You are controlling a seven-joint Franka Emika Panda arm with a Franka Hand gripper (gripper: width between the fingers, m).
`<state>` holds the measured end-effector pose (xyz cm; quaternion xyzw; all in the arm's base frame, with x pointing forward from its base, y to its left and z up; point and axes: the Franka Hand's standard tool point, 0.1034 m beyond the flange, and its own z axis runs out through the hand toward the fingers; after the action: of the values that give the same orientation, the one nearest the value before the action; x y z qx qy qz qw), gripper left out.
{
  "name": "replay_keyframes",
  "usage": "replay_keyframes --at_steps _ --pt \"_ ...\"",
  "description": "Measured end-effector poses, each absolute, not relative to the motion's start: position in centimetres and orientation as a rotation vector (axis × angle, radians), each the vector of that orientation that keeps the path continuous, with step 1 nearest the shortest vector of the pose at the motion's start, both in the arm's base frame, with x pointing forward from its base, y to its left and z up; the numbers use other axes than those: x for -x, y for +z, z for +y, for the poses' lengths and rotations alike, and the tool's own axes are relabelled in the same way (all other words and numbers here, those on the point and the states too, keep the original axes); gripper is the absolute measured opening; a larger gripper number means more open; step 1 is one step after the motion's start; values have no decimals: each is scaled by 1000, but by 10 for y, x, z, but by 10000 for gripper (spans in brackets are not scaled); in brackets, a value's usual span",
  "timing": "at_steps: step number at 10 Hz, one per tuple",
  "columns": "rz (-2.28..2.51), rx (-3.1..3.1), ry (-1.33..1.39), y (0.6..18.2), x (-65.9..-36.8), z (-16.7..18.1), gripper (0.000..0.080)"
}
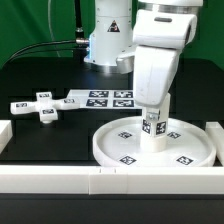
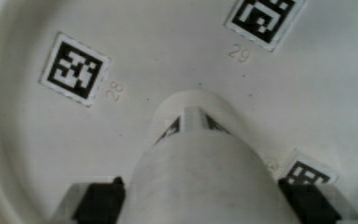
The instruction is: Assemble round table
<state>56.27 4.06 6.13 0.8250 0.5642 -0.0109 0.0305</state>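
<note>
The large rimmed round disc (image 1: 150,148) lies flat on the black table at the exterior view's right. The short thick cylinder post (image 1: 153,126) stands upright at its middle, a tag on its side. My gripper (image 1: 153,108) comes straight down over the post and is shut on its upper part. In the wrist view the post (image 2: 197,150) runs between my two dark fingertips (image 2: 101,200) toward the disc floor (image 2: 158,50), which carries square tags. The small cross-shaped piece (image 1: 42,106) lies on the table at the exterior view's left, apart from the gripper.
The marker board (image 1: 100,99) lies flat behind the disc, near the robot base (image 1: 108,40). Long white border bars (image 1: 100,180) run along the front edge and at both sides (image 1: 4,135).
</note>
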Motion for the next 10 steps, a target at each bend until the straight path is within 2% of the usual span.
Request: replay_keyframes --at_steps 8,10 --pt "738 -3035 3 61 -561 41 410" --pt "365 -3122 28 61 -559 40 410"
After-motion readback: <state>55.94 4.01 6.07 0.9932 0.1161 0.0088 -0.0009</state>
